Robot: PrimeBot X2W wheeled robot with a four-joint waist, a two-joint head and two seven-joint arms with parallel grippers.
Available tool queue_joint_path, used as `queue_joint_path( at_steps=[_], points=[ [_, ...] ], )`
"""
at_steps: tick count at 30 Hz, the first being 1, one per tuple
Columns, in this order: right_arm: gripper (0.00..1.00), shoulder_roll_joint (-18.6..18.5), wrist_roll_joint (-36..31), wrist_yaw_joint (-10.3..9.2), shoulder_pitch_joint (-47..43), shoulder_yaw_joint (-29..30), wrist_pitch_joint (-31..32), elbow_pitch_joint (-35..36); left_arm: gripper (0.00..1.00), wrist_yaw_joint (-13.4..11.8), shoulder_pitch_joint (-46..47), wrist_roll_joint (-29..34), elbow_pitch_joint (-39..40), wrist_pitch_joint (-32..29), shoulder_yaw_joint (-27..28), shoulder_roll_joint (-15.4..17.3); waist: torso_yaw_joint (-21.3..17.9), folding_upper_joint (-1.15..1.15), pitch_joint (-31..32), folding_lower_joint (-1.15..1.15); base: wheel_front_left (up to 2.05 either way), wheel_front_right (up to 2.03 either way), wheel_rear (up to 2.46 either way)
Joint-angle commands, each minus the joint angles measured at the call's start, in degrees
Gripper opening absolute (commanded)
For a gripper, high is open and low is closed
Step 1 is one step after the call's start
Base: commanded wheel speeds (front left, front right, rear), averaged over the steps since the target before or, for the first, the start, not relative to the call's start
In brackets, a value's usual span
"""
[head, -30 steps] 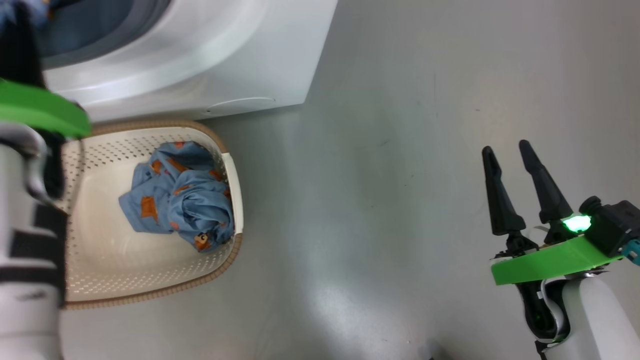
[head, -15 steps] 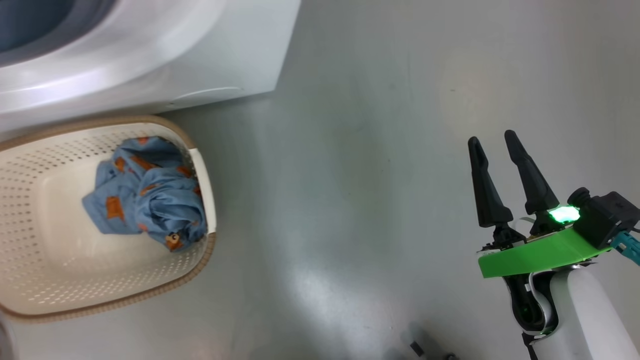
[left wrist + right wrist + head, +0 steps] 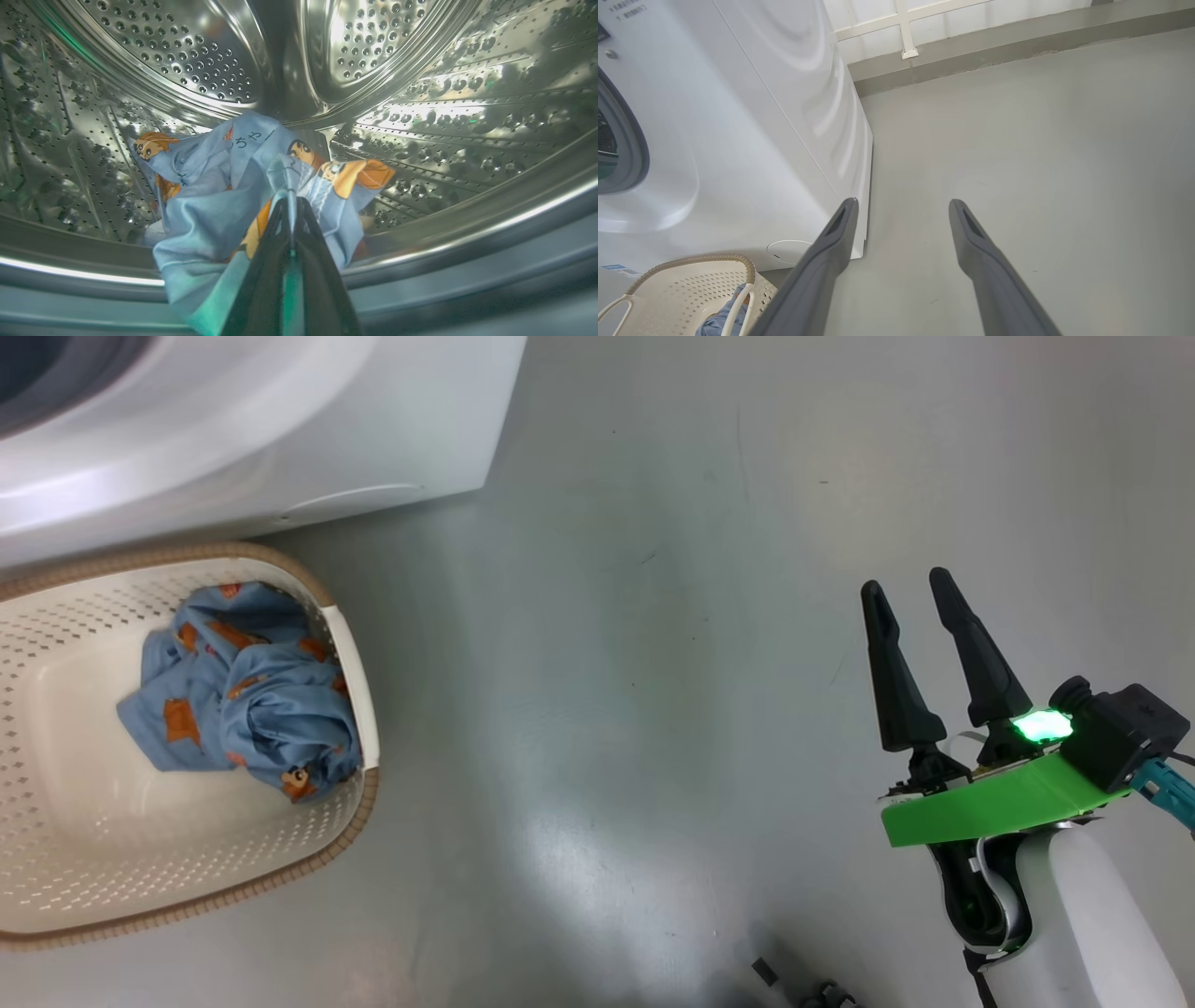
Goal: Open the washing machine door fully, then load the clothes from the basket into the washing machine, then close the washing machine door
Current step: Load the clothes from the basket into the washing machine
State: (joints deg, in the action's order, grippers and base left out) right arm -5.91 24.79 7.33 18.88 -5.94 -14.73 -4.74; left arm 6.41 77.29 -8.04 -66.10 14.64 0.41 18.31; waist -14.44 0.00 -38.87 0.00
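Observation:
Inside the steel drum (image 3: 420,116) of the washing machine (image 3: 280,429), my left gripper (image 3: 290,200) is shut on a light blue garment (image 3: 210,186) with orange cartoon figures. The garment hangs bunched over the drum's lower lip. More of the clothes (image 3: 243,691) lie crumpled in the cream basket (image 3: 355,821), which stands on the floor against the machine's front. My right gripper (image 3: 906,581) hovers open and holding nothing over bare floor, far right of the basket. The right wrist view has that gripper (image 3: 902,201) beside the machine (image 3: 761,116) and the basket (image 3: 682,284). The washing machine door is out of view.
Grey floor (image 3: 653,663) stretches between the basket and my right arm. A low grey kerb with white railing (image 3: 971,42) runs behind the machine. Small dark parts (image 3: 794,989) lie at the head view's bottom edge.
The head camera has swung, so machine and basket now sit further left. My left forearm, at that view's left edge a second ago, has left it. The right gripper stays open.

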Motion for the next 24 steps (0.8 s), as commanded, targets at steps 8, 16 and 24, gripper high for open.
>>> queue_joint_path(
  at_steps=[8, 16, 24],
  points=[
    [1.0, -0.2, 0.0, 0.16, -0.3, -0.7, -0.3, 0.9, 1.0, 0.5, 2.3, -1.3, -3.0, 0.3, 0.1, 2.4, 1.1, 0.0, 0.6, 0.0, 0.0, 0.0, 0.0],
    [1.0, -1.0, -0.3, 0.16, -0.6, -0.1, -0.3, 1.1, 1.0, 0.9, -1.8, -4.2, 1.8, 0.3, 1.2, 0.5, 2.7, 0.0, 2.0, 0.0, 0.0, 0.0, 0.0],
    [1.0, -2.3, -0.5, 0.16, -1.5, 0.1, -0.3, 0.8, 1.0, 1.1, -11.5, -7.1, 11.3, 0.4, 3.0, -2.6, 4.7, 0.0, 4.7, 0.0, 0.0, 0.0, 0.0]
  ],
)
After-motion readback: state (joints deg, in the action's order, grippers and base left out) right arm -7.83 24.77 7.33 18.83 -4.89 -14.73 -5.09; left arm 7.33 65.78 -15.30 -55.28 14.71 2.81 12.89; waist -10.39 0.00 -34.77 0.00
